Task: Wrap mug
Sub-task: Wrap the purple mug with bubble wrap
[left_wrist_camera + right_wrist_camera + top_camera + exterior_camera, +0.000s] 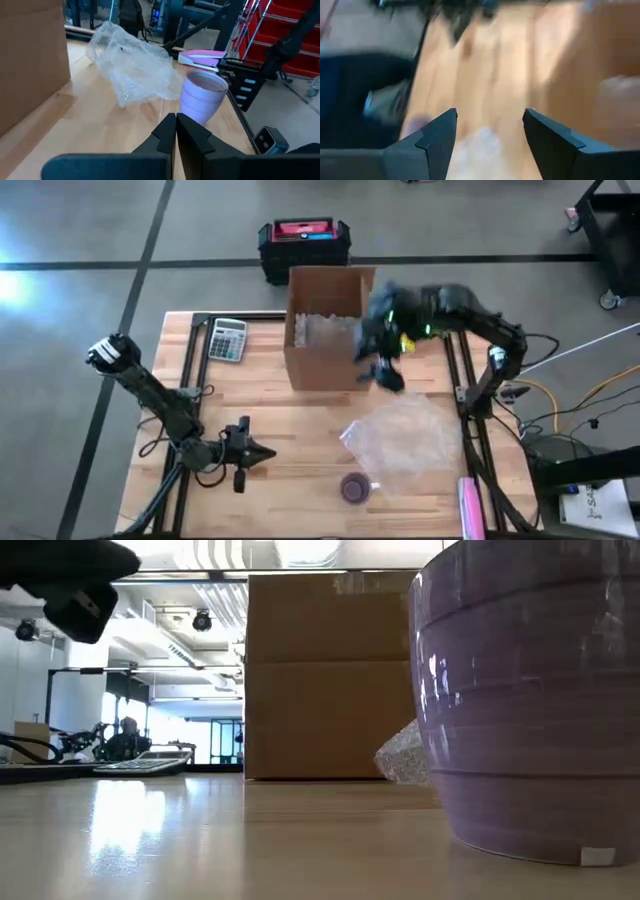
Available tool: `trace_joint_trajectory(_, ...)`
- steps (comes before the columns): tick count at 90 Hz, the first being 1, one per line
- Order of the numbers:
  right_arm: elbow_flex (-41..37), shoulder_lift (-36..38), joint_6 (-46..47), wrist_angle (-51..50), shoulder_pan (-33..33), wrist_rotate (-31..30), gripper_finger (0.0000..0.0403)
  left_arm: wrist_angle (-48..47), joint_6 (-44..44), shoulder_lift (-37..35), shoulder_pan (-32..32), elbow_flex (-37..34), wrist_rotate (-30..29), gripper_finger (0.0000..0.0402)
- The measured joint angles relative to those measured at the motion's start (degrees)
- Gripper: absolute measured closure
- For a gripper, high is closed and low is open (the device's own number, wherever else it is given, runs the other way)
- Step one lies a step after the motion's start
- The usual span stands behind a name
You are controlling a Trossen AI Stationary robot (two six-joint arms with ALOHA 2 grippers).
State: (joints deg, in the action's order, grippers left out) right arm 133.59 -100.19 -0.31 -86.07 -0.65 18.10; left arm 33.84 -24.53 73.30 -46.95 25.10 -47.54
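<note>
Nearest the low camera: purple mug (530, 700), upright close to the worktop's (260, 420) front edge, just in front of the crumpled bubble wrap (405, 435). Left gripper (176, 131) low by the left edge, fingers pressed together, empty. Right gripper (489, 135) beside the cardboard box (325, 330) near the back edge, fingers spread wide, empty. Risk: could tip the mug, or drag the light wrap away.

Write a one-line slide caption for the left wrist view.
Shut left gripper points toward a lilac ceramic mug beside a crumpled clear bubble-wrap sheet on the wooden table.
</note>
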Motion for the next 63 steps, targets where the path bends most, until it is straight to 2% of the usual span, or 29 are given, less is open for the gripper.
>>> trace_joint_trajectory(13, -6.3, 0.1, 4.8, -0.9, -11.2, -3.4, 0.0207, 0.0, 1.1, 4.9, 2.5, 4.3, 0.0, 0.0402)
trace_joint_trajectory(25, -14.7, 0.1, 12.0, -0.2, -20.7, -15.8, 0.0215, -0.1, 1.5, 10.0, 4.0, 8.7, 0.0, 0.0402)
trace_joint_trajectory(33, -21.1, 0.1, 17.1, 1.1, -26.2, -20.8, 0.0220, -0.1, 1.0, 13.4, 4.2, 12.0, 1.5, 0.0402)
trace_joint_trajectory(48, -32.9, 0.2, 24.8, 13.8, -34.5, -24.2, 0.0227, -0.2, 0.1, 20.1, 3.7, 19.4, 3.5, 0.0402)
trace_joint_trajectory(63, -42.0, 0.2, 29.3, 29.8, -38.1, -24.2, 0.0228, -1.5, 0.0, 27.6, 2.7, 27.8, 5.3, 0.0402)
